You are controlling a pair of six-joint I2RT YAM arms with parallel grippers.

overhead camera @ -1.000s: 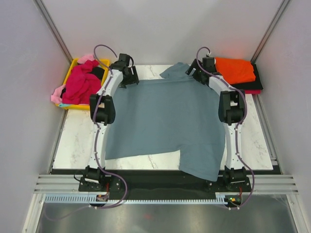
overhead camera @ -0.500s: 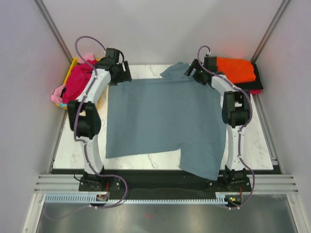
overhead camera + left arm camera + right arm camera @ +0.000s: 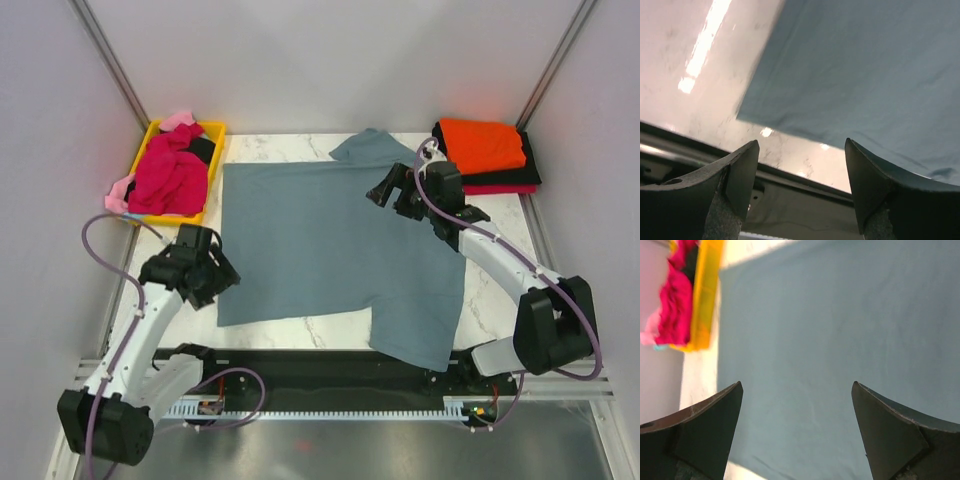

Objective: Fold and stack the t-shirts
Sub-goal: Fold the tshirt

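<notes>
A large slate blue-grey t-shirt (image 3: 330, 250) lies spread flat on the marble table (image 3: 444, 277); one sleeve sticks out at the back and its near right part hangs over the front edge. My left gripper (image 3: 215, 280) hovers open at the shirt's near left side, holding nothing. In the left wrist view the left gripper (image 3: 801, 142) looks past the shirt's corner (image 3: 742, 116). My right gripper (image 3: 380, 193) is open above the shirt's far right part. The right wrist view has the right gripper (image 3: 797, 385) over plain blue-grey cloth (image 3: 830, 330).
A yellow tray (image 3: 213, 130) at the back left holds crumpled magenta (image 3: 170, 175), pink and black shirts. At the back right sits a folded stack with an orange shirt (image 3: 485, 143) on black and red ones. A dark rail (image 3: 330, 360) runs along the table's front edge.
Both grippers have left the shirt's far corners. The left arm swung back to the near left side. The right gripper came nearer, over the shirt. The shirt lies flat.
</notes>
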